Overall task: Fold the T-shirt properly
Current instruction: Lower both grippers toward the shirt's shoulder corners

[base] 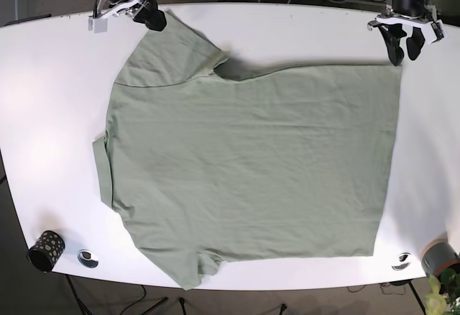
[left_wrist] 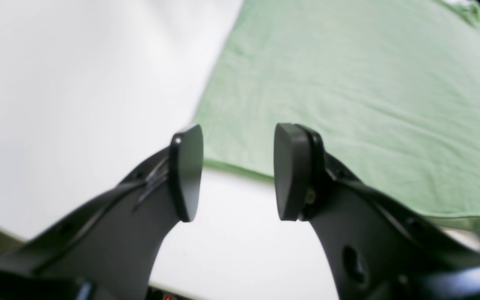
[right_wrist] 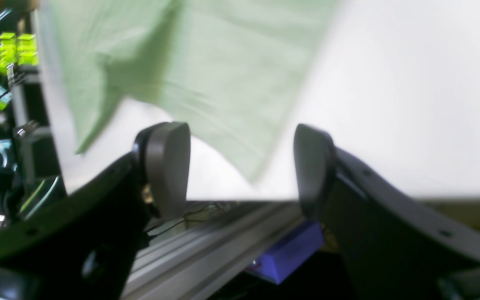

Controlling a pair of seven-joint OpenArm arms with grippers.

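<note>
A pale green T-shirt lies spread flat on the white table, collar to the left and hem to the right in the base view. My left gripper hovers open at the shirt's far right hem corner. In the left wrist view its fingers straddle that hem edge of the T-shirt, and nothing is held between them. My right gripper stands open at the far sleeve on the left. In the right wrist view the right gripper is empty, with the T-shirt sleeve just beyond it.
A black patterned cup and a small metal disc sit at the near left corner. Another disc and a grey cylinder sit at the near right. A purple block and a rail lie beyond the table's far edge.
</note>
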